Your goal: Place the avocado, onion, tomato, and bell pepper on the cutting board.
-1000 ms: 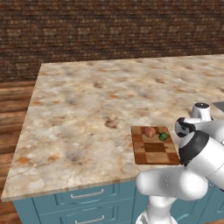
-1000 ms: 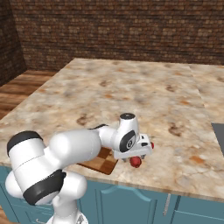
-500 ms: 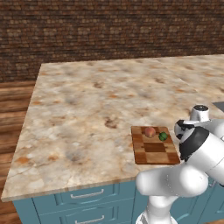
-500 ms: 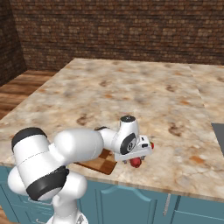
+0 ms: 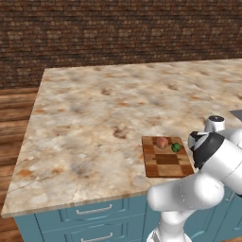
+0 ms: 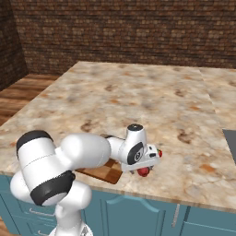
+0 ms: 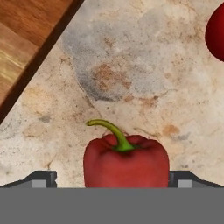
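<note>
Marble counter (image 5: 94, 113) carries the board (image 5: 166, 163) with onion (image 5: 162, 142) and avocado (image 5: 176, 147). My arm bends low beside it, jaws wide around the pepper (image 7: 126, 162). Pose barely changed since earlier.

Colours and patterns on the kitchen counter

The cutting board (image 5: 166, 162) has a checker pattern of light and dark brown wooden blocks; in the hand view its corner (image 7: 26, 39) shows warm orange-brown wood grain. On it, the onion (image 5: 162, 142) is pale peach-pink and the avocado (image 5: 176, 147) is dark green. The bell pepper (image 7: 126, 162) is deep red with a curved green stem. The tomato (image 7: 216, 33) is dark red. The countertop (image 5: 104, 118) is beige marble with grey clouds and rusty brown spots. The cabinets (image 5: 90, 215) below are teal blue with silver handles. The wall (image 5: 118, 33) is dark brown brick, and the floor (image 5: 16, 108) is reddish brown wooden planks.
</note>
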Controlling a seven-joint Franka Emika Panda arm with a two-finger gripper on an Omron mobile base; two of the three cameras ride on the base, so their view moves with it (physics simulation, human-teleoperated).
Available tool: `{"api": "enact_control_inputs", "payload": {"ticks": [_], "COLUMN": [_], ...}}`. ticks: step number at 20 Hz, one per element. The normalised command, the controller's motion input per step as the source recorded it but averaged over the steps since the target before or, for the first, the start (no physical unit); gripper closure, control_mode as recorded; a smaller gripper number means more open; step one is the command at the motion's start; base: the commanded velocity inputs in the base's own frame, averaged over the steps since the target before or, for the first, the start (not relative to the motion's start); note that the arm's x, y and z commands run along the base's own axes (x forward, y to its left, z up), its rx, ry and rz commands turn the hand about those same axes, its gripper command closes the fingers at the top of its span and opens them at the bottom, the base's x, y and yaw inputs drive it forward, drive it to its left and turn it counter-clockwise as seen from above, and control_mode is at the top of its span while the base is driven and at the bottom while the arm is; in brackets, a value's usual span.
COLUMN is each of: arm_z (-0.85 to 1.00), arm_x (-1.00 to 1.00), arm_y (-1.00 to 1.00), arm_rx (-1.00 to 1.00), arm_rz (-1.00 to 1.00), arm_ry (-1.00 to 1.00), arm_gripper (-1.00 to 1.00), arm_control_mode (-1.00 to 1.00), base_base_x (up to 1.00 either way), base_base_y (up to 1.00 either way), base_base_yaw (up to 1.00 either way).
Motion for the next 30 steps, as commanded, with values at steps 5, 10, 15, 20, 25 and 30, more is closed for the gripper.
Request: {"api": "enact_control_inputs", "payload": {"ticks": [5,10,15,20,25,30], "arm_z": [-0.05,-0.01,0.39,0.32,0.18,0.05], "arm_x": [0.00,-0.08,-0.10,0.00,0.00,0.00], "arm_y": [0.00,0.00,0.31,0.69,0.71,0.64], "arm_rx": [0.00,0.00,-0.01,-0.07,-0.02,0.00], "arm_rz": [0.00,0.00,0.00,0.00,-0.01,0.00], "arm_ry": [0.00,-0.01,-0.09,-0.02,0.01,0.02], "arm_gripper": [1.00,1.00,1.00,1.00,1.00,1.00], "arm_control_mode": [-1.00,-1.00,-1.00,-1.00,-1.00,-1.00], "base_base_x": [0.00,0.00,0.00,0.00,0.00,0.00], "base_base_y": [0.00,0.00,0.00,0.00,0.00,0.00], "base_base_yaw": [0.00,0.00,0.00,0.00,0.00,0.00]}}
